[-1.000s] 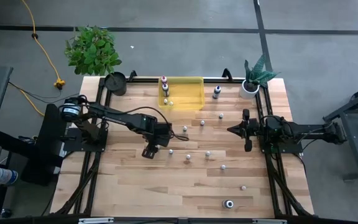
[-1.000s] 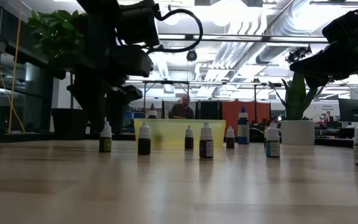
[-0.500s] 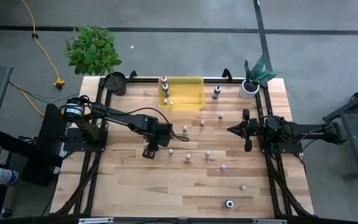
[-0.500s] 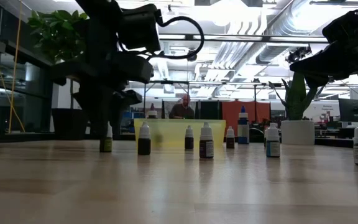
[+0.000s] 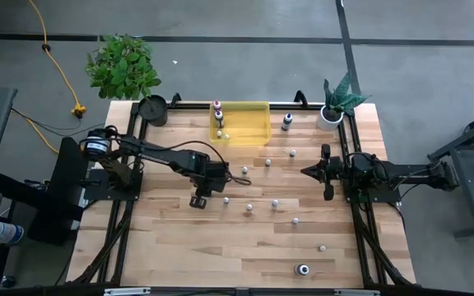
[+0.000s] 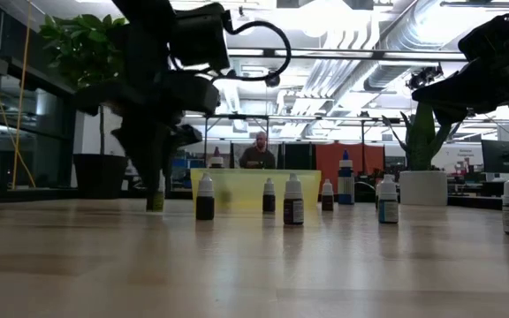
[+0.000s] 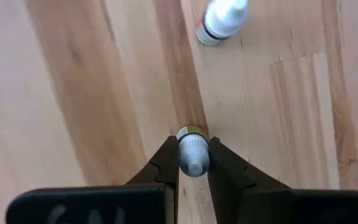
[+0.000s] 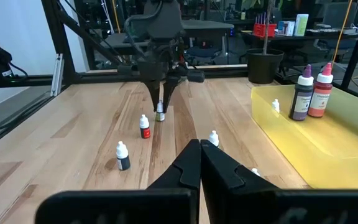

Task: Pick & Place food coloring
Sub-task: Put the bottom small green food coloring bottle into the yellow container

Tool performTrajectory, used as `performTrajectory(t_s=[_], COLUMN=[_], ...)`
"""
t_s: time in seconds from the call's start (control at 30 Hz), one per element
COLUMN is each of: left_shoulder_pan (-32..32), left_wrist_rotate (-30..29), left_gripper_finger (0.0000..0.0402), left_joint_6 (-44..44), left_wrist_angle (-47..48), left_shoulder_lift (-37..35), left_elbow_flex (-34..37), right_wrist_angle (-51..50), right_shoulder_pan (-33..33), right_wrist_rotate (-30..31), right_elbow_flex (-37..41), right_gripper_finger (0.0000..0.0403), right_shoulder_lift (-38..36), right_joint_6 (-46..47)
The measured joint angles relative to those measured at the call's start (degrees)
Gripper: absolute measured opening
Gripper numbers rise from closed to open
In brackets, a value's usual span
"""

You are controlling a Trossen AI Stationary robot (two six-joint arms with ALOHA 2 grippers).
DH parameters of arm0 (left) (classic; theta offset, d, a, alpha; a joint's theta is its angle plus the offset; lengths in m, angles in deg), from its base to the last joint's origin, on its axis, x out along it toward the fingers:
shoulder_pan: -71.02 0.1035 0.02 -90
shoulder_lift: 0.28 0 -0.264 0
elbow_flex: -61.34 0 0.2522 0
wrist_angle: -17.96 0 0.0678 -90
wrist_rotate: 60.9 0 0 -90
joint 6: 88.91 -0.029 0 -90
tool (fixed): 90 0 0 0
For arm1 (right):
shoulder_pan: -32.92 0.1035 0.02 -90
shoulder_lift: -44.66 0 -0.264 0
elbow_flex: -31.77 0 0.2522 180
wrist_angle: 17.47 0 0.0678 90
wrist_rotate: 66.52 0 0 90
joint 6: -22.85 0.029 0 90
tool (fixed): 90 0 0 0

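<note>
Food coloring bottle (image 7: 192, 154) upright on the wooden table (image 5: 179, 247), pinched at the cap between the fingers (image 7: 160, 165) of the left gripper (image 5: 206, 191), left of table centre. More small bottles scattered close by: one with a red band (image 8: 144, 127), one with a dark base (image 8: 122, 156), others toward the right and near edge. Yellow bin (image 5: 253, 131) at the far edge, two taller bottles (image 8: 311, 92) standing in its corner, two tiny ones (image 8: 276, 106) beside them. Right gripper (image 5: 309, 172) closed with nothing in it, hovering well apart at the right side. Potted plants (image 5: 336, 100) at the far corners. Open office beyond, a person (image 6: 258, 154) seated far back
</note>
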Motion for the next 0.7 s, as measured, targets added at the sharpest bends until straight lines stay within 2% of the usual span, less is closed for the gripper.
performTrajectory(t_s=[0.3,0.7], left_shoulder_pan=[3.21,11.97], left_wrist_rotate=[-0.96,-2.46], left_gripper_finger=[0.0044,0.0044], left_joint_6=[3.56,12.26], left_wrist_angle=[5.94,10.91], left_shoulder_lift=[-1.38,-1.68], left_elbow_flex=[-8.13,-22.81], right_wrist_angle=[0.0,0.0], right_shoulder_pan=[-0.01,-0.01], right_wrist_rotate=[0.01,0.01], right_elbow_flex=[-0.01,-0.02], right_gripper_finger=[0.0,0.0], right_shoulder_lift=[0.0,0.0], right_joint_6=[0.0,-0.01])
